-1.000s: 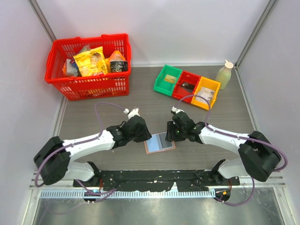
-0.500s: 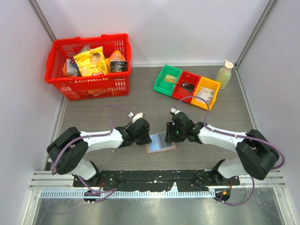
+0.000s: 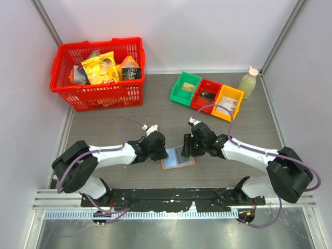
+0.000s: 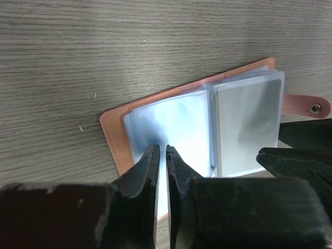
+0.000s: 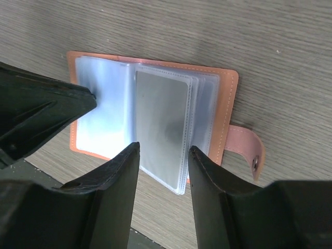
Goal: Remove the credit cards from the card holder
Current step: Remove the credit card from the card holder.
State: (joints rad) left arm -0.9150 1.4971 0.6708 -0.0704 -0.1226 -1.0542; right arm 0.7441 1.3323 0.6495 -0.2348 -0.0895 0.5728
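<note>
1. Two arms are seen reaching inward over the grey wood-grain bench (image 3: 155, 114). The card holder (image 3: 178, 158) lies opened flat between them, near the front edge.
2. The left fingers (image 3: 160, 152) are set over the half of the card holder on the left arm's side. They are drawn almost together, with only a thin slit left between them. Their tips are at the clear sleeves (image 4: 171, 124) of that half, and whether a sleeve is pinched cannot be told.
3. The right fingers (image 3: 188, 150) are spread apart and placed astride the near edge of the other half's stack of sleeves. Whether that stack is touched cannot be told.
4. One pale grey credit card (image 5: 162, 122) is seen inside the topmost clear sleeve of that stack. No further cards can be made out through the sleeves.
5. A pink snap tab (image 5: 249, 150) is seen projecting from the outer edge of the half by the right fingers, its end curling up off the bench.
6. At the back left, well apart from the card holder, a red basket (image 3: 104, 96) filled with packaged goods is seen.
7. At the back right, a green bin (image 3: 185, 88), a red bin (image 3: 206, 95) and a yellow bin (image 3: 228, 102) are set touching in a slanted row. A pale bottle (image 3: 248, 83) stands just beside the yellow one.
</note>
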